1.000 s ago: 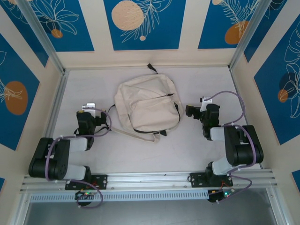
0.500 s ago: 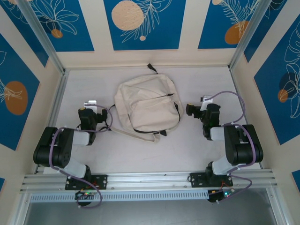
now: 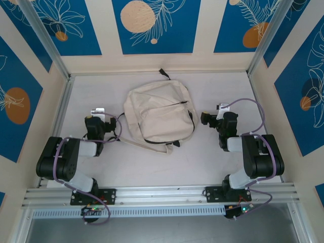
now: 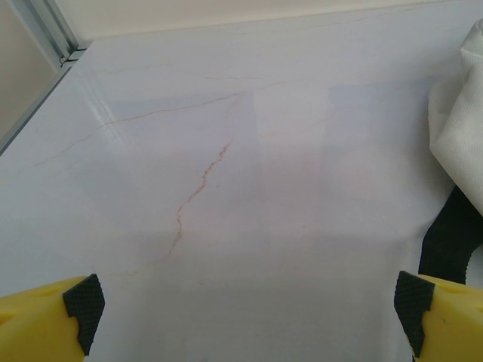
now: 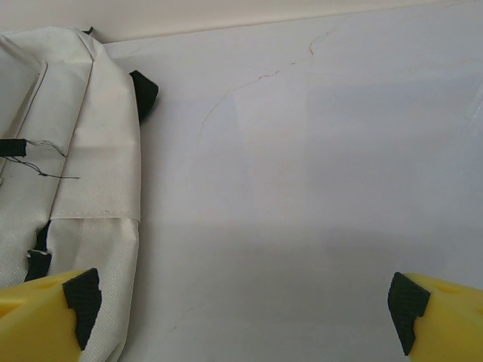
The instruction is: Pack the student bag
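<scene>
Left arm (image 3: 63, 164) and right arm (image 3: 258, 159) are built from black housings and grey links, with lilac cables (image 3: 255, 104) attached. Yellow fingers (image 4: 38, 324) are tipped with black, apparently rubber, pads (image 4: 83, 305).

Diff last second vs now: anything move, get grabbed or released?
The left arm shifted a little: its elbow and the left gripper edged toward the far side, then settled. Nothing grabbed or released. The right gripper and student bag stayed put, fingers open on both.
</scene>
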